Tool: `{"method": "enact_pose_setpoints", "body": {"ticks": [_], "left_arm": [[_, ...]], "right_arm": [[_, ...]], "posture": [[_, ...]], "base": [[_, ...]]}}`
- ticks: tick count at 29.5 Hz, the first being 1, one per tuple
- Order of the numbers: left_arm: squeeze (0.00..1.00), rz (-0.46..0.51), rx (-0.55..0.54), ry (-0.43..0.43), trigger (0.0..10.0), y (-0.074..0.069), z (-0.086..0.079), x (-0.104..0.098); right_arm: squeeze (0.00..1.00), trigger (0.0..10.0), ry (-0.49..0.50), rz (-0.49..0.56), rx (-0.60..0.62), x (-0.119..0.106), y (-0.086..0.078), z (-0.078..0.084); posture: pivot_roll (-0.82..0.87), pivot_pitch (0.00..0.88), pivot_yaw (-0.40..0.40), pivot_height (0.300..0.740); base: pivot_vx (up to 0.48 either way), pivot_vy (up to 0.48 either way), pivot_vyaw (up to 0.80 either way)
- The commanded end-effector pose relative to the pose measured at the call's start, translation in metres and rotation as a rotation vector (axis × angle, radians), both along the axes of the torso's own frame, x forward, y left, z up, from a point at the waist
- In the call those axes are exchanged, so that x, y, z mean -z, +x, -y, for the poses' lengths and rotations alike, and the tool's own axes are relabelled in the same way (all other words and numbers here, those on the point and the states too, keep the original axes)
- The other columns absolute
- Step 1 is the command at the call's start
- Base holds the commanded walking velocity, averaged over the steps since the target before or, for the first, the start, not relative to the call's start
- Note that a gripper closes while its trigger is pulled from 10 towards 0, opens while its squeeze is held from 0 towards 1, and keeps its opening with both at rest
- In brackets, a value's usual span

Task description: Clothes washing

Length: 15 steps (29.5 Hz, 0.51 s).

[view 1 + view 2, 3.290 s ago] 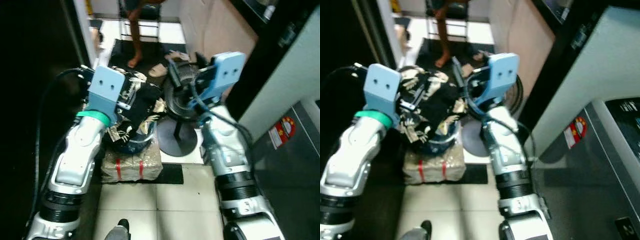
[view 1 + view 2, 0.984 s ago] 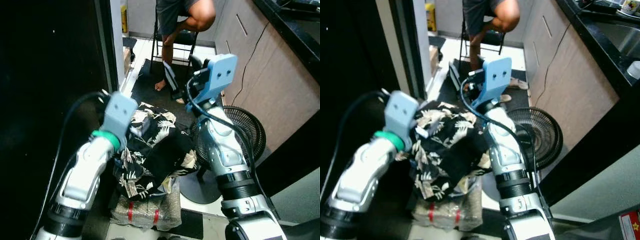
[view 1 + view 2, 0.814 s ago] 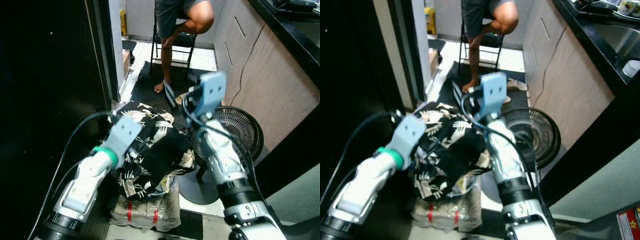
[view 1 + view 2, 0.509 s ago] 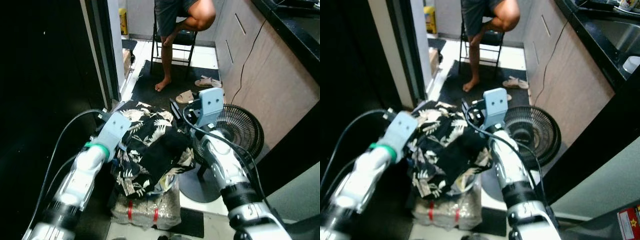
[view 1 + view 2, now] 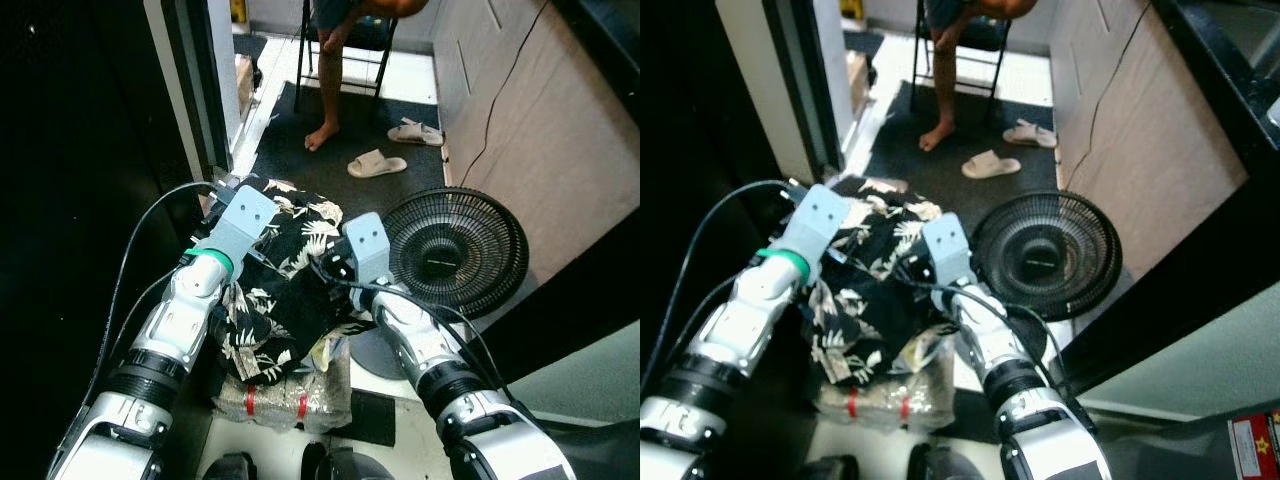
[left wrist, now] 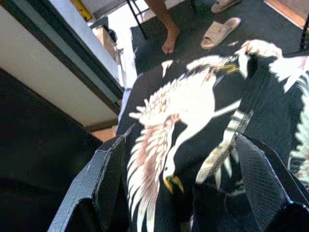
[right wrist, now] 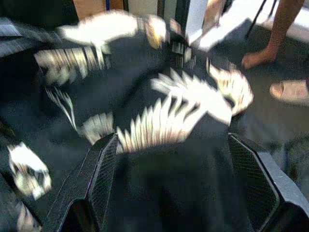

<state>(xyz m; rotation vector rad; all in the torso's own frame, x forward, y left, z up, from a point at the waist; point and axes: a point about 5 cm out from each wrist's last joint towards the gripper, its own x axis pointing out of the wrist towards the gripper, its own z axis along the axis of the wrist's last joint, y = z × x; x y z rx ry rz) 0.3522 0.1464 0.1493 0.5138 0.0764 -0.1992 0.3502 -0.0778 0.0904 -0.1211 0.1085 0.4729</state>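
One shirt (image 5: 285, 290), black w/ a pale leaf-and-bird print, is the item in hand. It lies bunched on a heap between both claws, over a wrapped bundle (image 5: 285, 395) w/ red bands on the floor.

Left claw (image 6: 178, 159): fingers spread wide, one each side of the print; shirt lies directly ahead of and between the fingers, which are not clenched on it. Whether the pads touch cloth cannot be told.

Right claw (image 7: 169, 164): also spread, shirt directly ahead and between its fingers; view is blurred, so contact cannot be judged. In the head views both wrists sit low over the heap, left claw at its left side, right claw at its right side.

Surroundings, outward from the claws:
- Fan (image 5: 455, 240) just beside the right claw, on its outer side, standing on the floor.
- Door frame (image 5: 185, 90) beyond the left claw, on its outer side.
- Dark mat (image 5: 350, 130) ahead of both claws, w/ two slippers (image 5: 375, 162) on it.
- Person's leg and bare foot (image 5: 320, 135) at a chair, well ahead of both claws.

Progress (judgement): early stage. Shirt is not yet gripped or lifted. Remaining: close on the shirt, lift, carry to a washer, load, start. Grey panel w/ a red sticker (image 5: 1250, 440) near the right arm may be an appliance; cannot confirm.
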Motion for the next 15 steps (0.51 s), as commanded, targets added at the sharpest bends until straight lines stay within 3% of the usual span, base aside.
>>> {"method": "enact_pose_setpoints", "body": {"ticks": [1, 4, 6, 15], "left_arm": [[0.0, 0.005, -0.023, -0.005, 10.0, -0.005, -0.007, -0.001], [0.0, 0.016, -0.029, -0.01, 10.0, -0.005, -0.009, -0.004], [0.0, 0.055, -0.076, -0.017, 10.0, -0.005, -0.018, -0.017], [0.0, 0.083, -0.162, 0.012, 10.0, -0.026, -0.049, -0.033]], "right_arm": [[0.0, 10.0, -0.021, -0.027, -0.009, 0.007, -0.001, -0.002], [0.0, 10.0, -0.025, -0.019, -0.016, 0.003, 0.001, -0.006], [0.0, 10.0, -0.024, -0.003, -0.066, -0.014, 0.01, -0.029], [0.0, 10.0, 0.085, 0.086, -0.211, -0.051, 0.011, -0.076]], "posture": [[0.16, 0.205, -0.038, 0.74], [0.16, 0.205, -0.038, 0.74], [0.24, 0.239, -0.054, 0.74], [0.33, 0.281, -0.053, 0.74]], "base": [[0.0, 0.0, 0.0], [0.0, 0.0, 0.0], [0.0, 0.0, 0.0], [0.0, 0.0, 0.0]]}}
